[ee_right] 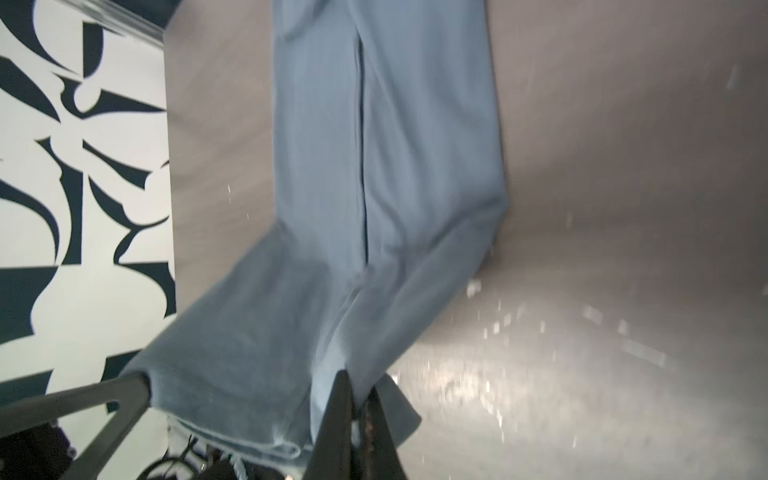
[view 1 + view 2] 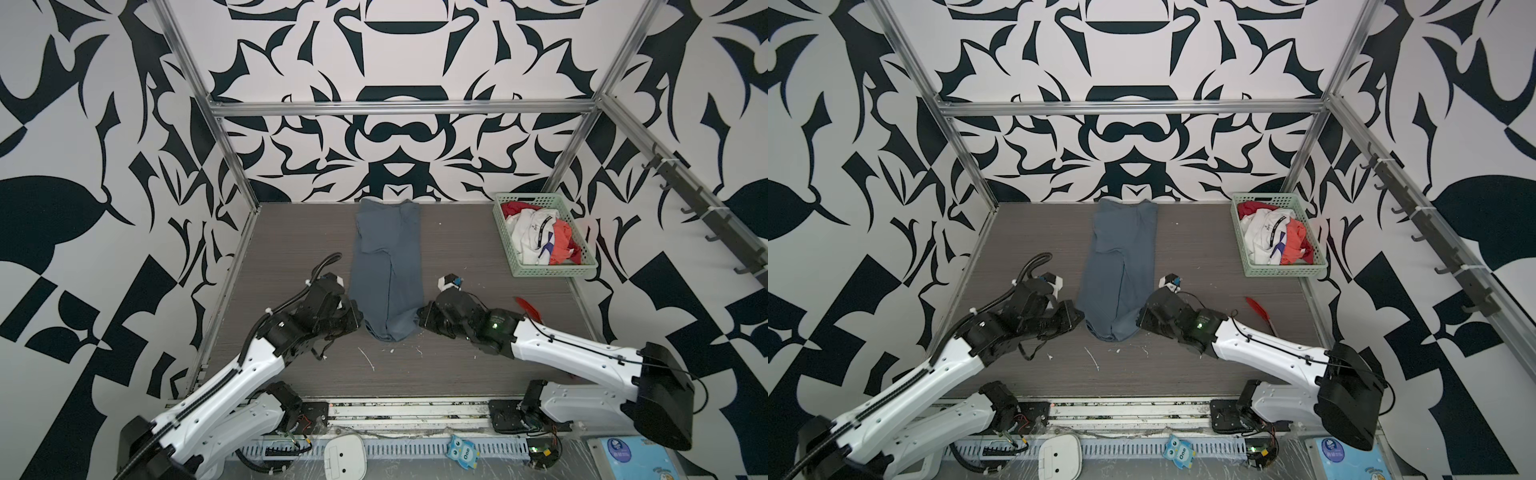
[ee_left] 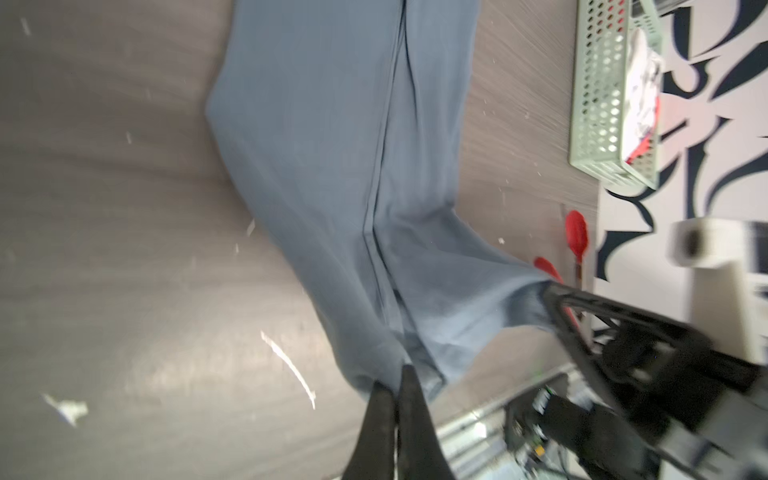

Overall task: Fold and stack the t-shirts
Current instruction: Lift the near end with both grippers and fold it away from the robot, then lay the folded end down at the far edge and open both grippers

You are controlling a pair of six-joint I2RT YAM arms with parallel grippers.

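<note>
Left fingers [image 3: 378,428], right fingers [image 1: 334,415] pinch near corners of blue-grey t-shirt [image 2: 386,266]

The blue-grey shirt [image 2: 386,266] lies folded lengthwise; white and red shirts [image 2: 534,237] heaped in basket [image 2: 552,272].

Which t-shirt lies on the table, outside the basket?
The slate blue-grey t-shirt, spread as a long strip on the table. The white t-shirt and red-orange t-shirt lie crumpled in the green basket.
</note>
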